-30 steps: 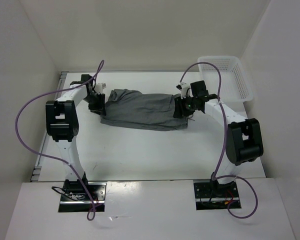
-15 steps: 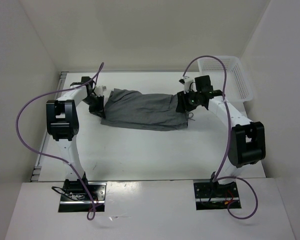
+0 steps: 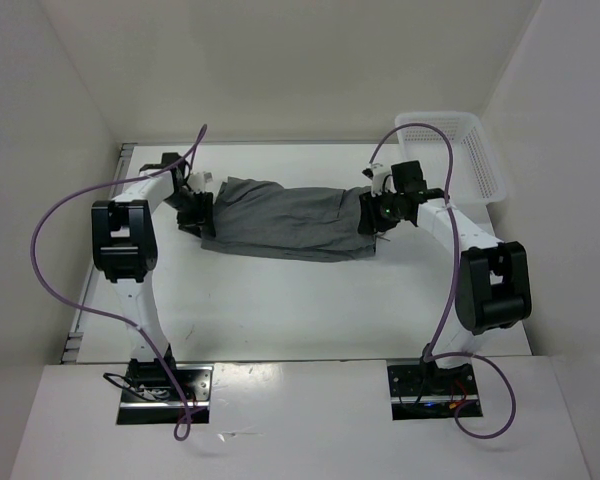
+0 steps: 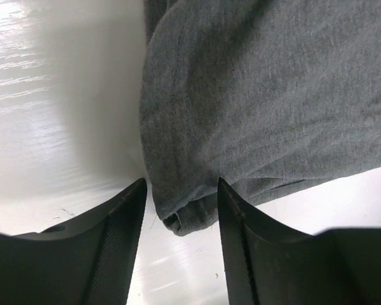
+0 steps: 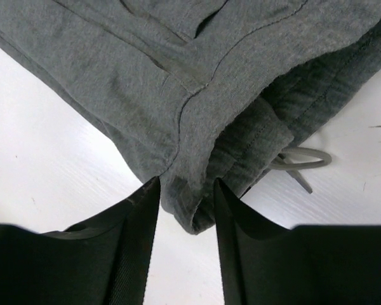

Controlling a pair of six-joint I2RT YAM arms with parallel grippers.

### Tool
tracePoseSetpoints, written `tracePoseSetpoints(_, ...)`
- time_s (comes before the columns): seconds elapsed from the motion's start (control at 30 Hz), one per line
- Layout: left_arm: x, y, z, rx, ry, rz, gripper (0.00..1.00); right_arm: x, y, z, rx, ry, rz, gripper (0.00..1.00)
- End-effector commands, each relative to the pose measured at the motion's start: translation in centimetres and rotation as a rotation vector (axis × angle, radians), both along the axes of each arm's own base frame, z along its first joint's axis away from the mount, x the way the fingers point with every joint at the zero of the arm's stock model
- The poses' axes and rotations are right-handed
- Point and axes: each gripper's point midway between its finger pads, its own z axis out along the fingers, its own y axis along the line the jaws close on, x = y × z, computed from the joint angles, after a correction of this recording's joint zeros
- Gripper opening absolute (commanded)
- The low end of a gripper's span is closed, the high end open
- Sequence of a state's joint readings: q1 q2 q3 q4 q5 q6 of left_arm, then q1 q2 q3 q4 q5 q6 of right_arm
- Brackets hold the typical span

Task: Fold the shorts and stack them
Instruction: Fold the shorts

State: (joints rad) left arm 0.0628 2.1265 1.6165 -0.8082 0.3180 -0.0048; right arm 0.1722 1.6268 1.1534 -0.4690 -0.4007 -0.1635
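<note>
Grey shorts point(image 3: 285, 222) lie flat in a long folded band on the table point(image 3: 280, 300), running left to right, nearer the far edge than the near one. At their left end the left gripper point(image 4: 181, 190) stands open, its fingers apart with a loose hem corner between them. At their right end the right gripper point(image 5: 187, 190) straddles the gathered waistband; cloth fills the gap and touches both fingers, but I cannot tell whether it is pinched. The drawstring trails beside it. A white basket point(image 3: 485, 165) sits in the far right corner.
</note>
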Motion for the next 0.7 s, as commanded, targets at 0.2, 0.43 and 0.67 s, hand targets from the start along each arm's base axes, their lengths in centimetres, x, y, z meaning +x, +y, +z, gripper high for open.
tracePoseSetpoints(0.2, 1.9, 1.2, 4.1, 0.037, -0.144, 0.018, 0.42, 0.8, 0.4, 0.4, 0.027, -0.044, 0.012, 0.19)
tracePoseSetpoints(0.43, 1.6, 1.2, 3.9, 0.035, -0.141, 0.018, 0.11, 0.8, 0.4, 0.4, 0.015, -0.063, 0.046, 0.0)
tracePoseSetpoints(0.67, 0.9, 0.9, 2.3, 0.016, -0.096, 0.013, 0.0, 1.1, 0.9, 1.4, 0.027, -0.087, 0.088, 0.0)
